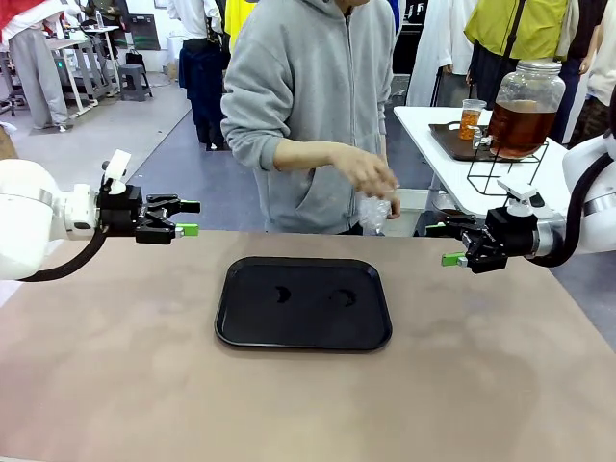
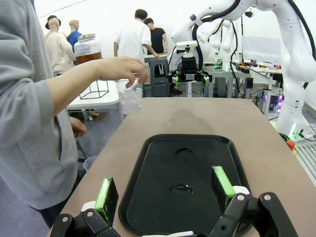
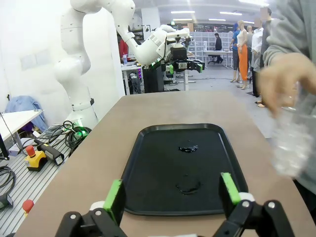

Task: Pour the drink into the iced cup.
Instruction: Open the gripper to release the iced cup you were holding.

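Note:
The amber-brown drink (image 1: pixel 521 123) fills a big glass dispenser jar (image 1: pixel 526 106) on a wire stand on the white side table at the back right. A person's hand (image 1: pixel 368 171) holds a clear cup of ice (image 1: pixel 373 212) by its rim, just beyond the table's far edge; the same cup (image 2: pixel 131 97) hangs from the hand in the left wrist view, and the cup (image 3: pixel 291 136) is blurred in the right wrist view. My left gripper (image 1: pixel 189 218) hovers open at the table's left side. My right gripper (image 1: pixel 449 244) hovers open at the right side. Both are empty.
A black tray (image 1: pixel 303 332) lies in the middle of the brown table, with two small wet patches (image 1: pixel 341 298) on it. A plastic cup of drink (image 1: pixel 471 118) stands on a dark tray next to the jar. The person in grey stands at the far side.

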Tool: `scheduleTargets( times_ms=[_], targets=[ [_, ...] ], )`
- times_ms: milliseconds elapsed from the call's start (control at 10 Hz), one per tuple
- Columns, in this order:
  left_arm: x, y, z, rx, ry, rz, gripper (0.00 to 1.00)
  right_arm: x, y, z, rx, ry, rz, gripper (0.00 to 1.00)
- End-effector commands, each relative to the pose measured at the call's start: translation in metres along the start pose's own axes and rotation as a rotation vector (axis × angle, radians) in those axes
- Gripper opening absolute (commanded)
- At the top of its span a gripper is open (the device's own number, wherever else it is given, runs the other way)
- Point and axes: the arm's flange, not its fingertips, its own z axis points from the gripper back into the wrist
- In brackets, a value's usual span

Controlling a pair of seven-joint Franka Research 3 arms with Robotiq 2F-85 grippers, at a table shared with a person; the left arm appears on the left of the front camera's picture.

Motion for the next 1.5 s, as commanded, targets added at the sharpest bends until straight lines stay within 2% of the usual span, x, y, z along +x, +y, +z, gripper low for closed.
scheduleTargets(
  times_ms=[0, 1400],
  targets=[
    [0.0027, 0.0002, -0.0002, -0.003, -0.003, 0.002, 1.0, 0.0054, -0.001, -0.0019, 0.0, 0.009, -0.003, 1.0],
    [0.0027, 0.0002, -0.0002, -0.003, -0.003, 0.002, 1.0, 0.0054, -0.001, -0.0019, 0.0, 0.009, -0.003, 1.0]
  ],
)
